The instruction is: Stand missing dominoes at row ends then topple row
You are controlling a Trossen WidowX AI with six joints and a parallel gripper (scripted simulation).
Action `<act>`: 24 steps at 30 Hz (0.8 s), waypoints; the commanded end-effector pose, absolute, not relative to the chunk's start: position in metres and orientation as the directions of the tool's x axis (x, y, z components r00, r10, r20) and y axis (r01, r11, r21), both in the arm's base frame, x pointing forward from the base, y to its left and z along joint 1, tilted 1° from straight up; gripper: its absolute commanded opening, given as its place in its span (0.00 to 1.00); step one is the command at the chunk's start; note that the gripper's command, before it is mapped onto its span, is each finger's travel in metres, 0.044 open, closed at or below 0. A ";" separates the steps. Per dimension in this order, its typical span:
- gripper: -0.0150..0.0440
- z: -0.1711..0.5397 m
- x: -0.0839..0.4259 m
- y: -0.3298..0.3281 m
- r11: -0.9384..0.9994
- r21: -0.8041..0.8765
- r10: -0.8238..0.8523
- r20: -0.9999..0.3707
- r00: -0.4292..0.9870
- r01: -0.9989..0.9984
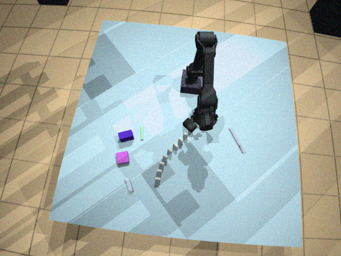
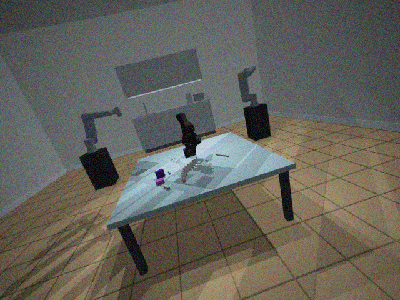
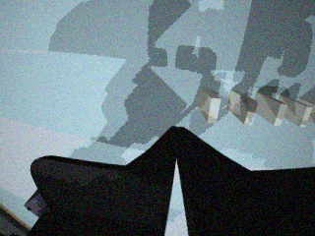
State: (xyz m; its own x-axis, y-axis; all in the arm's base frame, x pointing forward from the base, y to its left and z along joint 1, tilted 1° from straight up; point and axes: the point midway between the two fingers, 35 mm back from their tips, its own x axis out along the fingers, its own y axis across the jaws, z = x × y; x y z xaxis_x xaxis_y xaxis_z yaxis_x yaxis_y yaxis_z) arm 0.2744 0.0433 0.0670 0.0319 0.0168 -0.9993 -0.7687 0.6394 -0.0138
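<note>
A curved row of several beige dominoes (image 1: pixel 169 151) (image 2: pixel 184 176) (image 3: pixel 276 109) stands on the pale blue table. Its far end is the domino (image 1: pixel 157 178) at the bottom of the row in the top view. The near-end domino (image 3: pixel 213 109) stands upright in the wrist view, just beyond and to the right of the fingertips. My gripper (image 3: pixel 176 133) is shut with nothing between its fingers, and a gap shows between it and that domino. The arm hides the fingertips in the top view and may cover the row's near end there.
A blue-violet block (image 1: pixel 126 136) (image 2: pixel 159 173), a magenta block (image 1: pixel 122 157) (image 2: pixel 159 181), a green strip (image 1: pixel 141 133) and a short pale bar (image 1: pixel 129 184) lie left of the row. A long thin bar (image 1: pixel 236 140) (image 2: pixel 222 155) lies right of the arm.
</note>
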 end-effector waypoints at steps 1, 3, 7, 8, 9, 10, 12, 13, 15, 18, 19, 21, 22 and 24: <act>0.25 0.057 0.276 0.044 0.637 -0.013 0.020 -0.999 0.034 -0.771; 0.25 0.027 0.279 0.045 0.637 -0.013 0.020 -0.999 0.034 -0.771; 0.25 -0.013 0.277 0.045 0.637 -0.013 0.020 -0.999 0.034 -0.771; 0.25 -0.013 0.277 0.045 0.637 -0.013 0.020 -0.999 0.034 -0.771; 0.25 -0.013 0.277 0.045 0.637 -0.013 0.020 -0.999 0.034 -0.771; 0.25 -0.013 0.277 0.045 0.637 -0.013 0.020 -0.999 0.034 -0.771; 0.25 -0.013 0.277 0.045 0.637 -0.013 0.020 -0.999 0.034 -0.771; 0.25 -0.013 0.278 0.044 0.637 -0.013 0.020 -0.999 0.034 -0.771; 0.25 -0.013 0.280 0.043 0.637 -0.013 0.020 -0.999 0.034 -0.771; 0.25 -0.012 0.284 0.040 0.637 -0.014 0.020 -0.999 0.034 -0.771; 0.25 -0.012 0.286 0.039 0.637 -0.014 0.020 -0.999 0.034 -0.771; 0.25 -0.012 0.288 0.037 0.637 -0.014 0.020 -0.999 0.035 -0.771; 0.25 -0.012 0.290 0.036 0.637 -0.014 0.019 -0.999 0.035 -0.771; 0.25 -0.012 0.292 0.034 0.637 -0.015 0.019 -0.999 0.035 -0.771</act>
State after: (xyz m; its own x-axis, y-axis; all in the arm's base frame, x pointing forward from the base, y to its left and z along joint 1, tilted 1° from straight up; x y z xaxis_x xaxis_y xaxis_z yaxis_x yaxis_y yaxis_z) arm 0.2879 0.0368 -0.0114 0.0380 0.0163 -0.9991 -0.7705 0.6372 -0.0189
